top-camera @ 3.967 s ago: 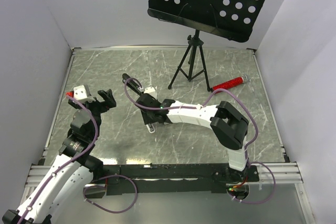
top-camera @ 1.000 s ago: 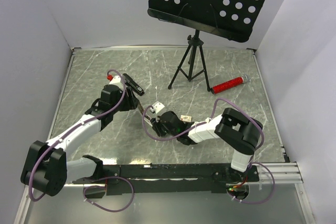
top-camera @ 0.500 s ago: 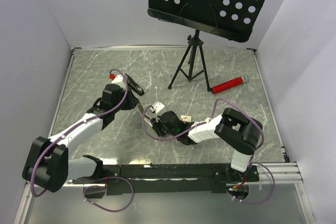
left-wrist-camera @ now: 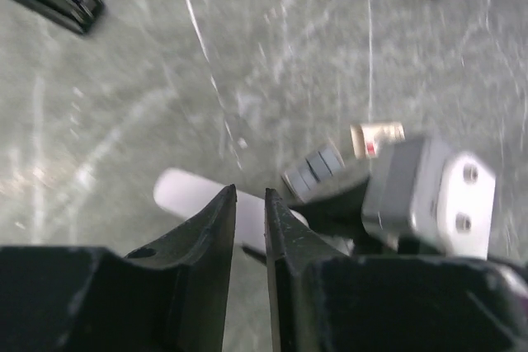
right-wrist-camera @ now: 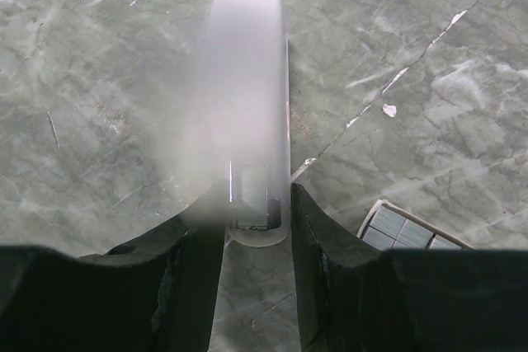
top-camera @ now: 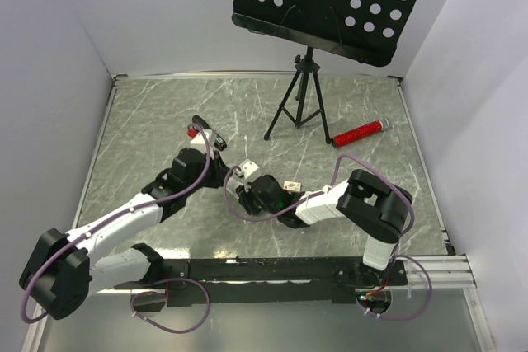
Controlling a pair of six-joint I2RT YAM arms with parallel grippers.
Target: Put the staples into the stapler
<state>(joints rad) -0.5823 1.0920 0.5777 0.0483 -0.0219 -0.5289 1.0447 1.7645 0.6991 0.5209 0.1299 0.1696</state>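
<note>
My right hand [right-wrist-camera: 254, 213]: clamped on the near end of the long white rounded plastic stapler [right-wrist-camera: 243, 80], which lies on the grey marbled bench [right-wrist-camera: 91, 80]. Silvery-grey staples strip [right-wrist-camera: 403, 231]: on the bench just beside that hand. My left hand [left-wrist-camera: 250, 204]: nearly pressed together; whether it holds anything, I cannot tell.

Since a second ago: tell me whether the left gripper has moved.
Yes. In the overhead view the left gripper has shifted right, toward the tripod.

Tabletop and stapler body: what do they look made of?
Tabletop: grey stone-look surface, white veins, faint sheen; real marble or printed laminate, can't tell. Stapler: smooth pale shell with rounded nose, probably plastic; view is blurred.
</note>
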